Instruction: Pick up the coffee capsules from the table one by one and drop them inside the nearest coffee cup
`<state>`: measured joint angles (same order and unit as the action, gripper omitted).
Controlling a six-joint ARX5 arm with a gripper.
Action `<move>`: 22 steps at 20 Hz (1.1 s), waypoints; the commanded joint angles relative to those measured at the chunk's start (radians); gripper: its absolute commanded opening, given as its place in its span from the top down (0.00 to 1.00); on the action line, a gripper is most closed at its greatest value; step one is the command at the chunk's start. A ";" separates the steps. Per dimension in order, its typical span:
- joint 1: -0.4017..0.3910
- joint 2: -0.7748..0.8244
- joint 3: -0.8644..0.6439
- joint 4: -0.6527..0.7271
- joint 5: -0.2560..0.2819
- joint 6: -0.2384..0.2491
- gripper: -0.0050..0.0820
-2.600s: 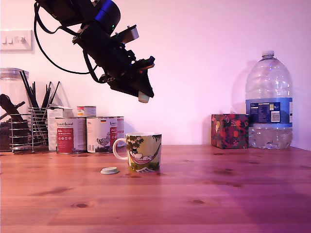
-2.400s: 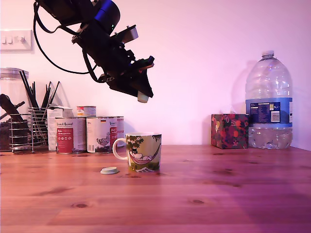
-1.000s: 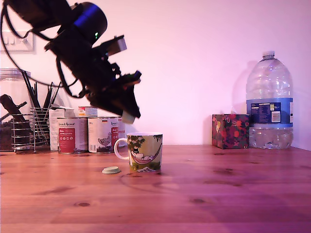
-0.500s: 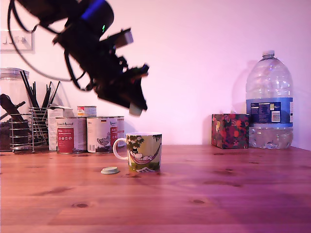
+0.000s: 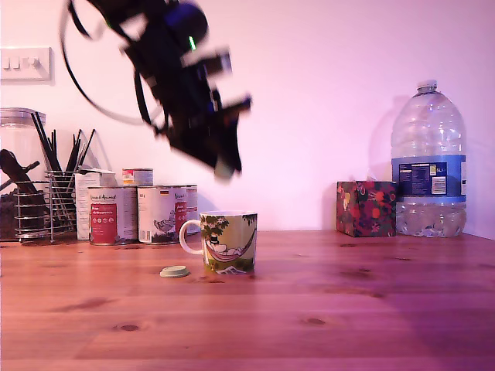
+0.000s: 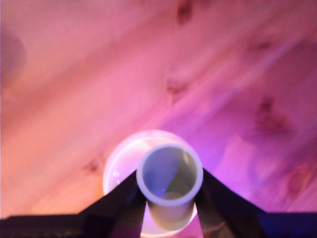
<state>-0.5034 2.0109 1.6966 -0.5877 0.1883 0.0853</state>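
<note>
The wooden bench (image 5: 325, 301) carries the coffee cup (image 5: 228, 242) back from its front edge, well short of the wall. My jaws (image 5: 225, 165) hang in the air above the cup, blurred in the exterior view. They are closed on one pale coffee capsule (image 6: 169, 184), gripped by its sides, and the wrist view shows the cup's white mouth (image 6: 119, 166) behind it. A second capsule (image 5: 175, 271) lies flat on the bench just beside the cup's handle.
</note>
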 commanded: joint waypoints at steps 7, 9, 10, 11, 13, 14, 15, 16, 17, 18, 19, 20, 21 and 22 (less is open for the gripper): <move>0.015 0.110 0.060 -0.076 0.001 -0.006 0.71; 0.015 0.110 0.060 -0.070 0.001 -0.005 0.71; 0.016 0.110 0.060 -0.070 0.001 -0.005 0.71; 0.016 0.110 0.060 -0.071 0.001 -0.005 0.71; 0.016 0.110 0.060 -0.069 0.002 -0.005 0.71; 0.016 0.110 0.060 -0.066 0.002 -0.002 0.71; 0.016 0.110 0.060 -0.065 0.002 -0.001 0.71; 0.016 0.110 0.060 -0.065 0.002 0.002 0.69; 0.016 0.110 0.060 -0.065 0.002 0.002 0.63; 0.016 0.110 0.060 -0.061 0.003 0.003 0.50; 0.017 0.110 0.060 -0.057 0.005 0.009 0.33; 0.017 0.110 0.060 -0.048 0.002 0.011 0.23; 0.017 0.110 0.060 -0.039 0.002 0.013 0.22; 0.017 0.110 0.060 -0.028 0.002 0.013 0.23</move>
<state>-0.4881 2.0991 1.7523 -0.6247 0.1886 0.0895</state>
